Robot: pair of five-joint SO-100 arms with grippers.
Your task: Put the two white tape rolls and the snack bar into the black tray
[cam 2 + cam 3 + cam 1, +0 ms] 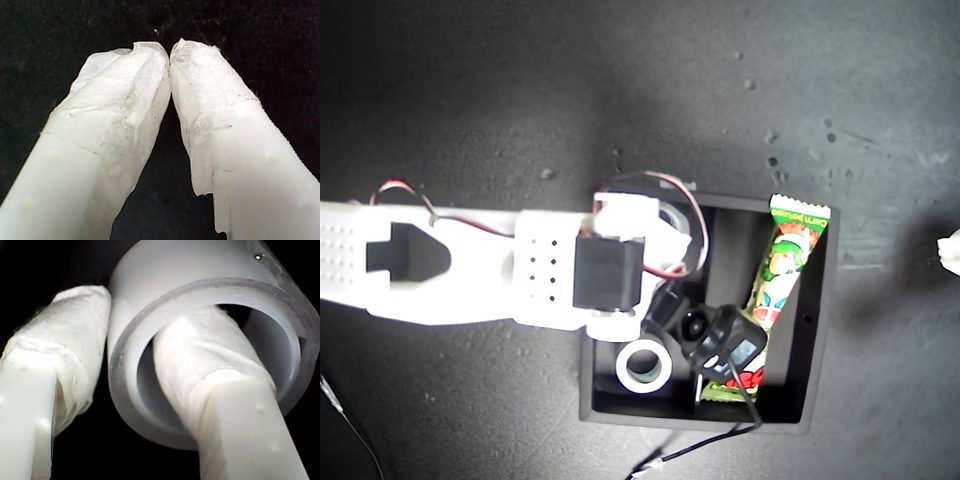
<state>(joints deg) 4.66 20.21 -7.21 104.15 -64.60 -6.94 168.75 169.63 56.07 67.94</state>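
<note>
Counting in progress: two white ring-shaped tape rolls are showing, one lying open in the tray (644,365), one part-hidden under the arm (672,218). One green, white and red wrapped snack bar (782,262). One square black plastic tray (817,330).

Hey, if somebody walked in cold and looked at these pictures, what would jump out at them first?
Probably the big white arm reaching in from the exterior view's left over the black tray. My second gripper grips a white tape roll, one finger through its hole and the other outside its wall. The bright green snack bar lies in the tray's long compartment, with another tape roll in a small one.
</note>
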